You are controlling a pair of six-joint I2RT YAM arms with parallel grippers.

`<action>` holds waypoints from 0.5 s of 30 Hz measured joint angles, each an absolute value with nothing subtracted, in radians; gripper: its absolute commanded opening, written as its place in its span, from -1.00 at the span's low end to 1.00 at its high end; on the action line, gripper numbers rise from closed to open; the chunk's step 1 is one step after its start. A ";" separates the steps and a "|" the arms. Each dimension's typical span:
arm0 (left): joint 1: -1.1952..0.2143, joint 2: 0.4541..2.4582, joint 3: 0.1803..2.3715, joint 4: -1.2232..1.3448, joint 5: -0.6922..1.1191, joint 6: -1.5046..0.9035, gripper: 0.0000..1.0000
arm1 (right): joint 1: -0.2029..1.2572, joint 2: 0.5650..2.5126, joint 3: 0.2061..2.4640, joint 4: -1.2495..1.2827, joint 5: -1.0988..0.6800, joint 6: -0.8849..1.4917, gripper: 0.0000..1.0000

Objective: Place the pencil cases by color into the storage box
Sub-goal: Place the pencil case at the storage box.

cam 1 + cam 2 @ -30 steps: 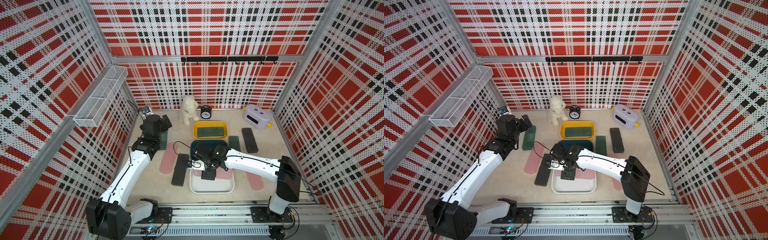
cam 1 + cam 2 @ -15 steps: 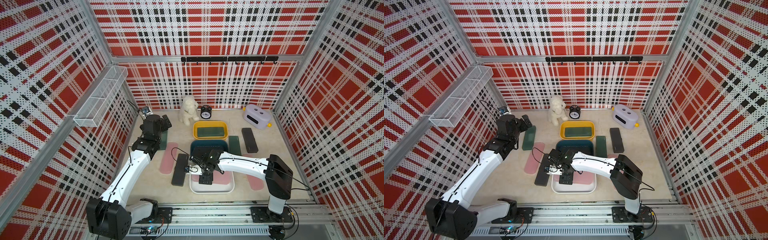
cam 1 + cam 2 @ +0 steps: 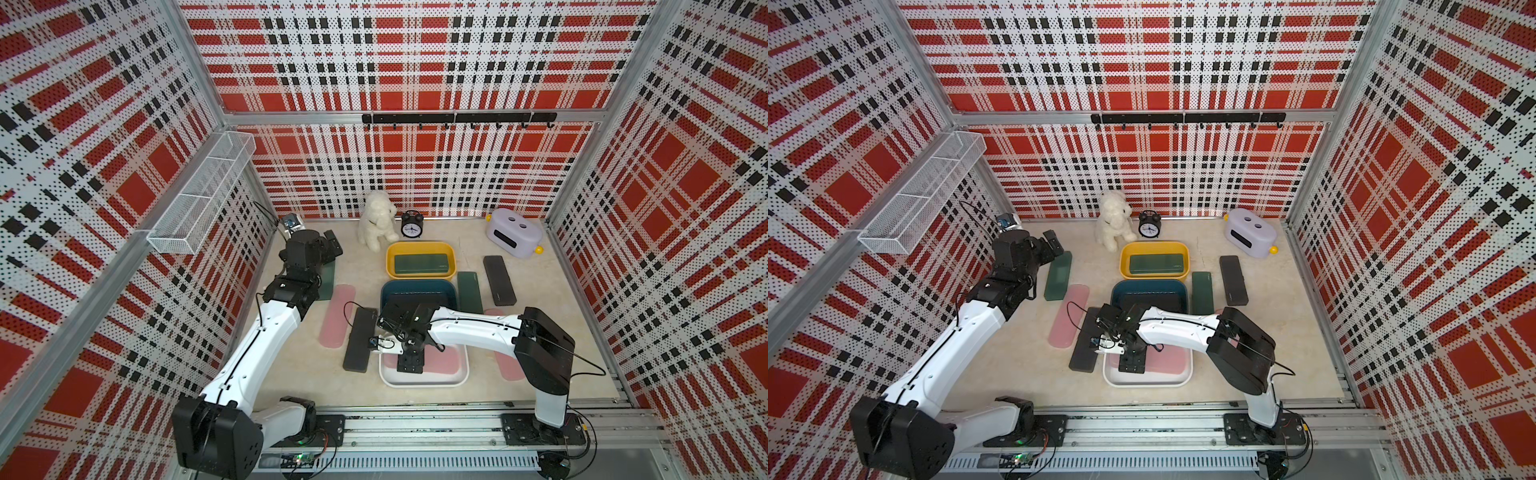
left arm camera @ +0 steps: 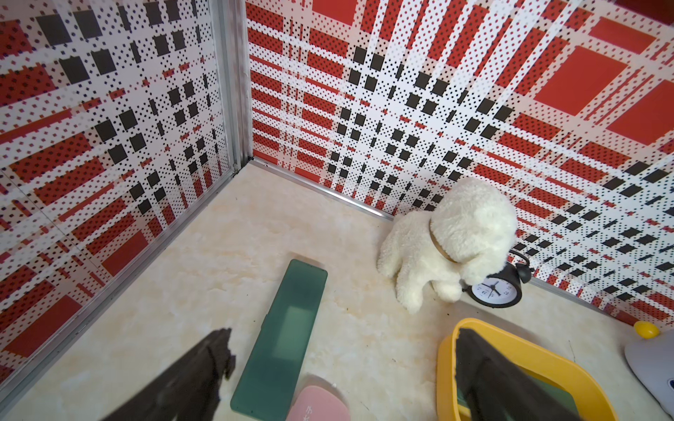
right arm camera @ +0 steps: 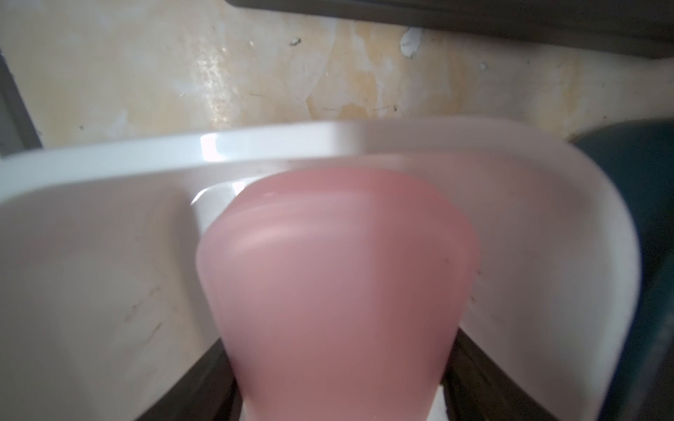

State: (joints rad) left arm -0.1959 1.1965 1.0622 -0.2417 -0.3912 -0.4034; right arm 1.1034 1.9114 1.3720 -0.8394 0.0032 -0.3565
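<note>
Beige surface (image 3: 311,374) crowded in middle and toward back. Right tool (image 3: 410,362) pinched pink case (image 5: 339,277) low inside white tub (image 3: 424,383); we feared case end catching tub wall, tipping tub on release. Left tool (image 3: 332,243) hung spread wide over dark green case (image 4: 284,335), far-left corner.

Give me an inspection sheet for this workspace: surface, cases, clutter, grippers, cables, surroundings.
Surface: beige table, scuffed.
Job's things: green case in yellow tub; black case in blue tub; loose cases: two green, two black, two pink.
Clutter: plush dog, clock, lilac gadget.
Grippers: left gripper open near a loose green case; right gripper shut on pink case in white tub.
Cables: black cable looping off each wrist.
Surroundings: plaid walls, wire basket, hook rail.
</note>
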 measured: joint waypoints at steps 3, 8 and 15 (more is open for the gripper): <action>-0.196 1.195 1.061 -0.242 -0.390 -0.403 0.99 | 1.104 1.924 1.372 -0.836 0.001 -0.356 0.43; -0.195 1.192 1.061 -0.243 -0.388 -0.403 0.99 | 1.104 1.931 1.372 -0.831 0.000 -0.356 0.54; -0.192 1.191 1.061 -0.244 -0.383 -0.403 0.99 | 1.104 1.947 1.372 -0.821 0.000 -0.352 0.63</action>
State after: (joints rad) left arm -0.1921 1.1908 1.0611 -0.2440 -0.3828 -0.4030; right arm 1.1038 1.9472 1.3716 -0.8211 -0.0002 -0.3519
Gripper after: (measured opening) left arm 0.995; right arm 0.811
